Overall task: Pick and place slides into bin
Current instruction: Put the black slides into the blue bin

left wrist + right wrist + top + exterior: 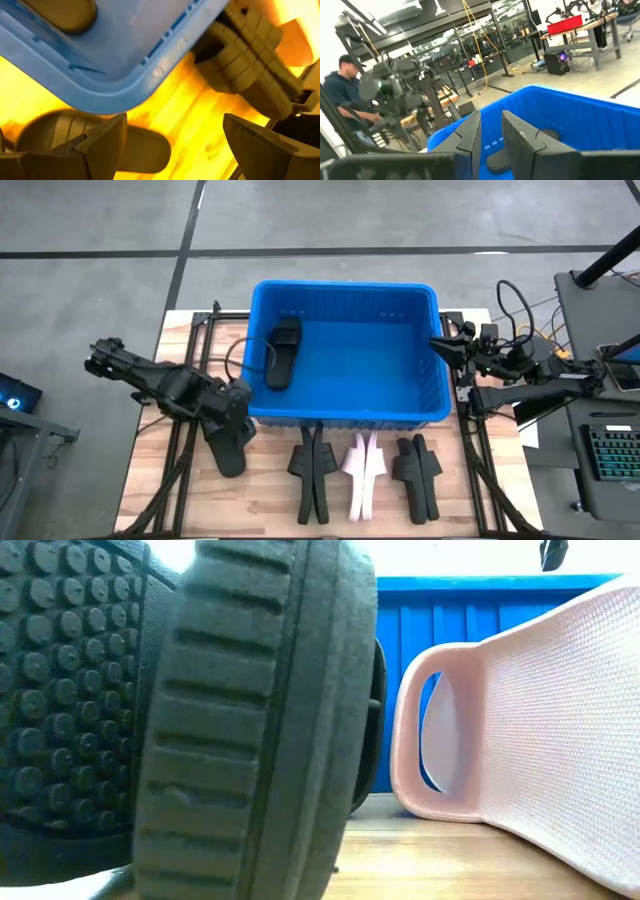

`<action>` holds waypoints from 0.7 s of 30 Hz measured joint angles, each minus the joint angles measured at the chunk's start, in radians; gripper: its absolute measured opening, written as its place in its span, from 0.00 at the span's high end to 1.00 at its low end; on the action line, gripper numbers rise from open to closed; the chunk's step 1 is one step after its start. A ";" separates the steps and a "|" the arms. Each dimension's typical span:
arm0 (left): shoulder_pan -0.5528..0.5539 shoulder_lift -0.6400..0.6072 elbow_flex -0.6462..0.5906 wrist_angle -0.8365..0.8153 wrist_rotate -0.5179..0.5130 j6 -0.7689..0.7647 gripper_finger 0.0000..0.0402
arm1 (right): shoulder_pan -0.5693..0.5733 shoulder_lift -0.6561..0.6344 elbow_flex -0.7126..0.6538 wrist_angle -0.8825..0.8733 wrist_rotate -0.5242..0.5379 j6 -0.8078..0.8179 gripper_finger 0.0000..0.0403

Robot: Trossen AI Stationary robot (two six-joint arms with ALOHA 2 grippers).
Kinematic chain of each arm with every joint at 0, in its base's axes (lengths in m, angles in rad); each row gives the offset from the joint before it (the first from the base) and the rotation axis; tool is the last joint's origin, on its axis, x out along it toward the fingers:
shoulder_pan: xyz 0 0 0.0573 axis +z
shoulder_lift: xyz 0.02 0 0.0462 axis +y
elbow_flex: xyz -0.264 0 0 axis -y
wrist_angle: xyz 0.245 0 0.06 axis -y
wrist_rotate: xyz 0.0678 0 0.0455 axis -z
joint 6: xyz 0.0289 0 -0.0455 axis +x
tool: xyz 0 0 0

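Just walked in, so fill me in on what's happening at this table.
Sandals are being moved into the blue bin. One black sandal already lies inside. The left gripper, open, hangs over another black sandal beside the bin. The right gripper waits at the bin's right rim. More black ones and two pink sandals remain on the table.

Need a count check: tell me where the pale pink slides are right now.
In the high view the pale pink slides stand on the table in front of the blue bin, between two groups of black slides.
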 joint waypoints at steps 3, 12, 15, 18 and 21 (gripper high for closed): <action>-0.025 0.046 0.013 -0.053 0.046 -0.036 0.22 | 0.000 0.004 0.000 0.011 -0.001 0.051 0.82; -0.121 0.194 0.011 -0.203 0.040 -0.045 0.22 | 0.000 0.004 0.000 -0.001 -0.008 0.023 0.79; -0.155 0.250 0.003 -0.204 -0.002 -0.020 0.22 | 0.000 0.004 0.000 -0.026 -0.008 0.022 0.79; -0.207 0.292 -0.021 -0.204 -0.045 -0.013 0.22 | 0.000 0.004 0.000 -0.048 -0.008 0.022 0.79; -0.261 0.304 -0.069 -0.204 -0.053 -0.028 0.22 | 0.000 0.004 0.000 -0.062 -0.008 0.020 0.80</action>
